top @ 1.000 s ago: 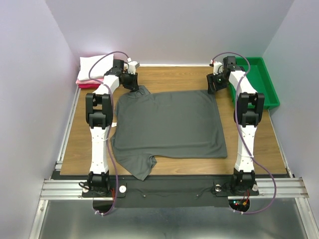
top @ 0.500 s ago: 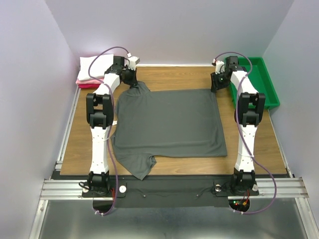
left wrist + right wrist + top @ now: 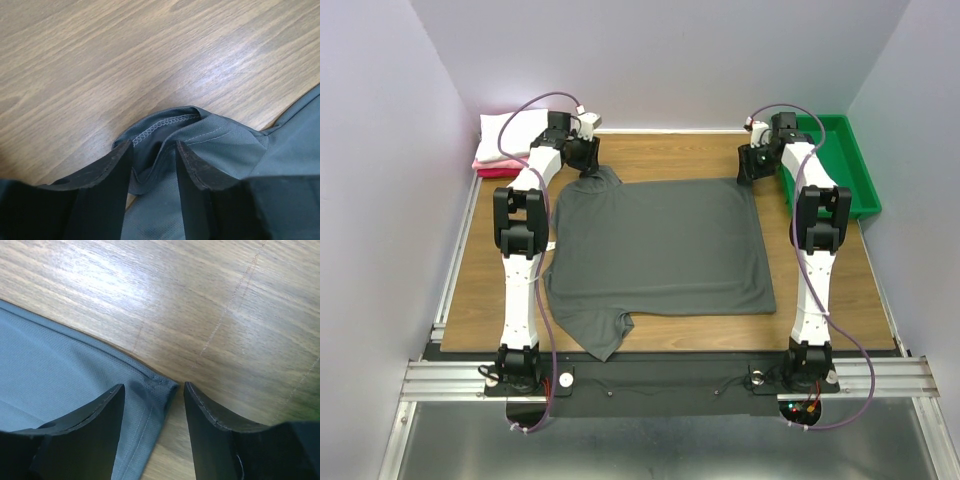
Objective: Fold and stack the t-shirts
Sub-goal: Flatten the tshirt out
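Observation:
The dark charcoal t-shirt (image 3: 660,245) lies spread flat in the middle of the table. My left gripper (image 3: 585,160) is low at its far left sleeve. In the left wrist view the left gripper (image 3: 155,150) has its jaws apart with a loose fold of the sleeve (image 3: 220,142) between them, not pressed. My right gripper (image 3: 748,168) is at the shirt's far right corner. In the right wrist view the right gripper (image 3: 153,387) is open and the hem corner (image 3: 155,390) lies between the fingers. A folded white shirt (image 3: 502,130) rests on folded pink ones (image 3: 485,162) at the far left.
A green plastic tray (image 3: 835,150) stands at the far right, just beyond the right arm. The near left sleeve (image 3: 605,340) lies close to the table's front edge. Walls close in on the left, right and far sides.
The left gripper moved a little toward the far wall and drew the far left sleeve out with it. The right gripper shifted only slightly at the far right corner.

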Controlling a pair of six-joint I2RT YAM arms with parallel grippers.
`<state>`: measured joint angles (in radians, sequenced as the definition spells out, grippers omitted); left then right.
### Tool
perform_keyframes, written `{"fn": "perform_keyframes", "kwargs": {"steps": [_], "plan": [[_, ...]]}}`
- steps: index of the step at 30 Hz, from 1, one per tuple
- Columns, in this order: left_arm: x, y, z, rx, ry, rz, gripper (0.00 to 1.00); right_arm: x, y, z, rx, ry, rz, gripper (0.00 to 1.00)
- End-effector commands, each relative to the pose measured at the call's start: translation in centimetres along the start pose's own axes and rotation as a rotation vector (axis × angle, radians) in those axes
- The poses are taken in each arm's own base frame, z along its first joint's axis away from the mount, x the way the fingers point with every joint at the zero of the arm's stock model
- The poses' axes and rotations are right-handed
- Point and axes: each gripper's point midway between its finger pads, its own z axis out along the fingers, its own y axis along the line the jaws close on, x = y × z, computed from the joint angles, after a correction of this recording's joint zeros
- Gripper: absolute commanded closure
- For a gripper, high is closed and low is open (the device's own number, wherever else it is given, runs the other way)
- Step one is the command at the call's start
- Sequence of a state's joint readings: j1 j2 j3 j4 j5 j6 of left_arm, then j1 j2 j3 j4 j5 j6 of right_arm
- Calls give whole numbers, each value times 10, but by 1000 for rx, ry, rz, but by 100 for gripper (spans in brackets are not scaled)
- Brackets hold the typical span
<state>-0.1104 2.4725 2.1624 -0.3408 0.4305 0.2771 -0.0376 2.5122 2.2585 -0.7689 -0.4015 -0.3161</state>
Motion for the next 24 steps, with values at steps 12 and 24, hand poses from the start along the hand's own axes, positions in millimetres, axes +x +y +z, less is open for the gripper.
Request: {"fn": "perform_keyframes", "kwargs": {"steps": [12,24], "plan": [[-41,8,-19,-57,-77,4,47,-24,-1,16,-15,-94,-22,53],[-35,8,-17,-54,-59,-35,50,-31,-1,9,-3,-111,-34,57]]}}
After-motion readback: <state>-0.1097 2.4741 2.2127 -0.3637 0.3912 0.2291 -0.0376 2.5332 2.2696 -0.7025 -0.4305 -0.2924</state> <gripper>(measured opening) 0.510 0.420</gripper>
